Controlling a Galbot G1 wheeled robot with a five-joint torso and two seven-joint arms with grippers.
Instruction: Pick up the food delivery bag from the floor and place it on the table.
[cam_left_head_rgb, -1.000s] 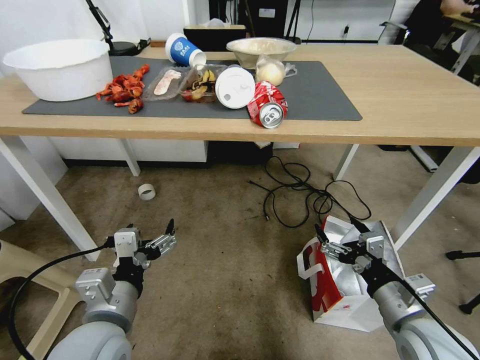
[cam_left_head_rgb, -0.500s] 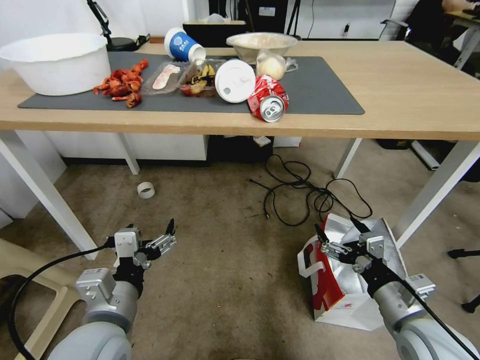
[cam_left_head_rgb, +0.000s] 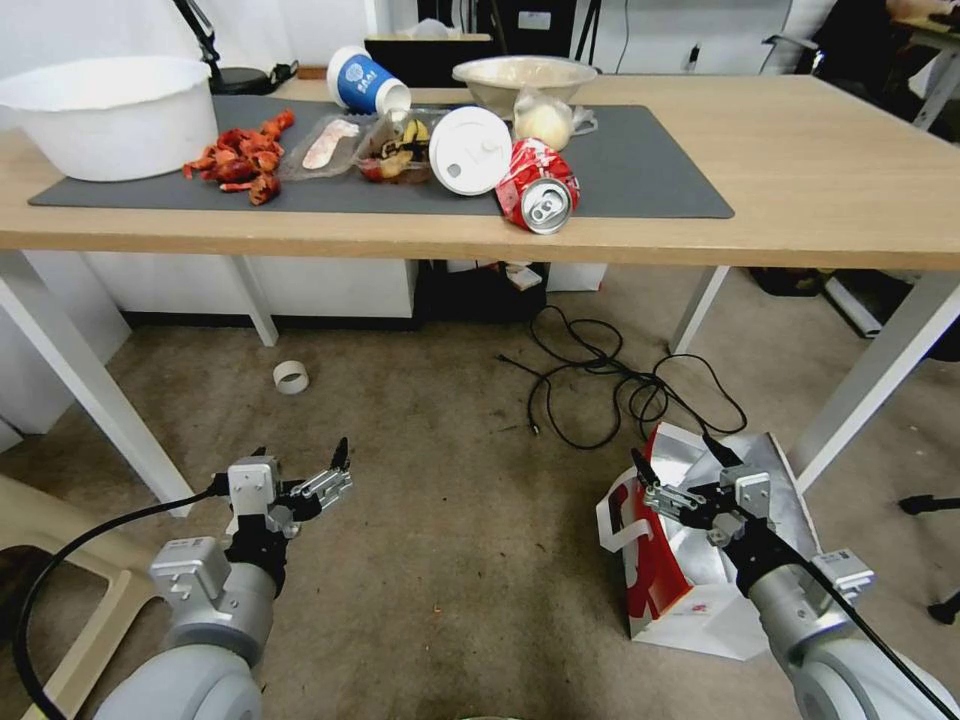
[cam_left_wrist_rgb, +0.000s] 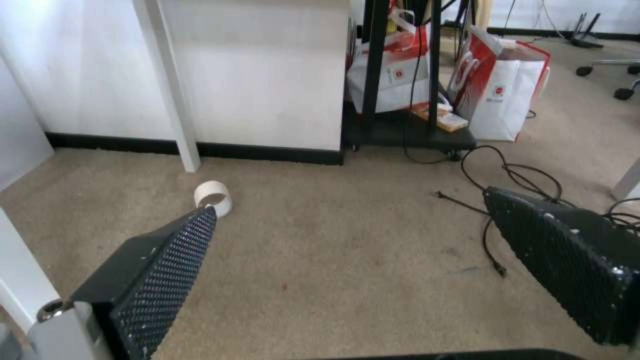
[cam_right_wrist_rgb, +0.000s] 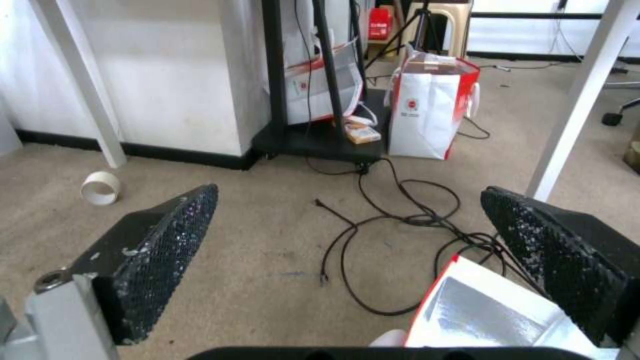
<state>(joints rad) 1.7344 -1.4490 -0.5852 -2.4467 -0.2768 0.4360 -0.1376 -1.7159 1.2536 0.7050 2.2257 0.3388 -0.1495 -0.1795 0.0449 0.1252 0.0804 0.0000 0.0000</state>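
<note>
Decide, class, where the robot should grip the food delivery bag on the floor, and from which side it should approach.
Probably the white flat handle on the food delivery bag, taken from above. The bag stands on the floor with its foil-lined mouth open upward, and the open right gripper hangs over that mouth, so coming down onto the handle or top rim looks simplest.

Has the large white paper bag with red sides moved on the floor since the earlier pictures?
No. The large white paper bag keeps its place beside the white table leg and the black cable; the small common shift comes from the camera.
</note>
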